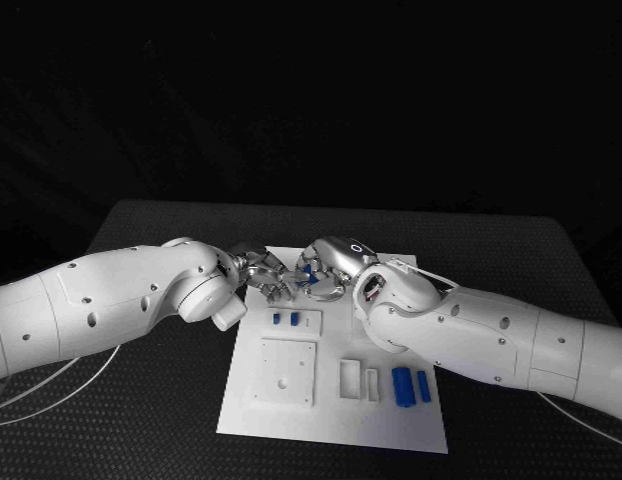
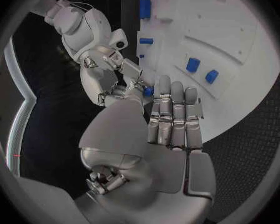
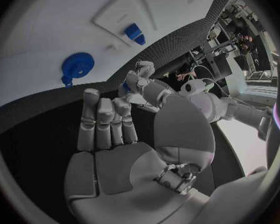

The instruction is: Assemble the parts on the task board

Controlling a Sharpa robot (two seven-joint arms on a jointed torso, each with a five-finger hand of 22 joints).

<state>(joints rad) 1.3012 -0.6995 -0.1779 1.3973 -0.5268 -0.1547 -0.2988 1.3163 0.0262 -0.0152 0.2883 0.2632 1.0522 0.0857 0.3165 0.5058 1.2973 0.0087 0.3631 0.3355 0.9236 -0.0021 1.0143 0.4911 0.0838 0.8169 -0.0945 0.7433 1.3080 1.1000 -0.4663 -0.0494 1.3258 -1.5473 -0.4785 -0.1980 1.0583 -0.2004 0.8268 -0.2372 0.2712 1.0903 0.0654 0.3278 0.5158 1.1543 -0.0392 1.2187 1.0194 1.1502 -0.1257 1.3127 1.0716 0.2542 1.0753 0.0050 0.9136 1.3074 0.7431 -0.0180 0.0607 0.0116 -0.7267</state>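
Black table [image 1: 153, 400], white task board [image 1: 326, 415], dark room beyond

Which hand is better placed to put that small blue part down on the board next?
Probably the right hand: it seems to pinch the blue part over the task board, while the left hand only meets it.

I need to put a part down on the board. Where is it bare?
Bare: the task board strip along its near edge, below the raised square plate and the blue parts. Crowded: the far end, where the left hand and right hand meet.
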